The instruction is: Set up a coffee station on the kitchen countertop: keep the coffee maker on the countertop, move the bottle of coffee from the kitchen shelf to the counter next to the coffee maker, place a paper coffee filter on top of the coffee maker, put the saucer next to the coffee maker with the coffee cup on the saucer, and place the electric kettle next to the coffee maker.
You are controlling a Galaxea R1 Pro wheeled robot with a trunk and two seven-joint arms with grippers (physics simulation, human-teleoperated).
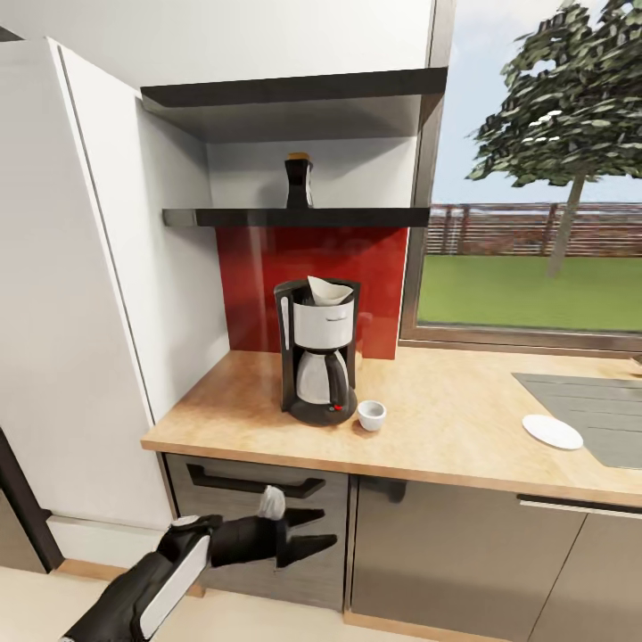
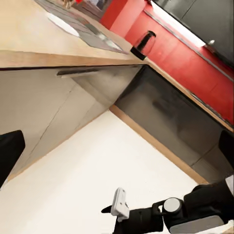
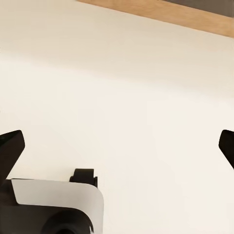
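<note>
Coffee maker (image 1: 317,352) upright at centre of countertop (image 1: 446,428), against red backsplash (image 1: 267,276); silvery carafe seated in its base. Filter (image 1: 328,288) resting in the maker's open top, pointed edge up. Cup (image 1: 372,415) on the bare countertop just beside the maker's base, at 4 o'clock from it, apart from the saucer. Saucer (image 1: 552,432) well to the cup's 3 o'clock, lying on the sink's (image 1: 615,401) steel drainer edge. Bottle (image 1: 299,181) upright on the lower shelf (image 1: 294,217), at 12 o'clock from the maker. Kettle (image 2: 144,45) seen in the left wrist view, standing on a far counter run before a red wall.

Left gripper (image 1: 308,528) low at 6 o'clock in the head view, level with the dark drawer fronts (image 1: 259,499), fingers spread apart, holding nothing. Right gripper (image 3: 117,141) over pale floor (image 3: 122,87), its two black fingertips (image 3: 10,146) at opposite frame edges, wide apart, empty between.

Window (image 1: 535,178) at 2 o'clock, tree and lawn beyond.
</note>
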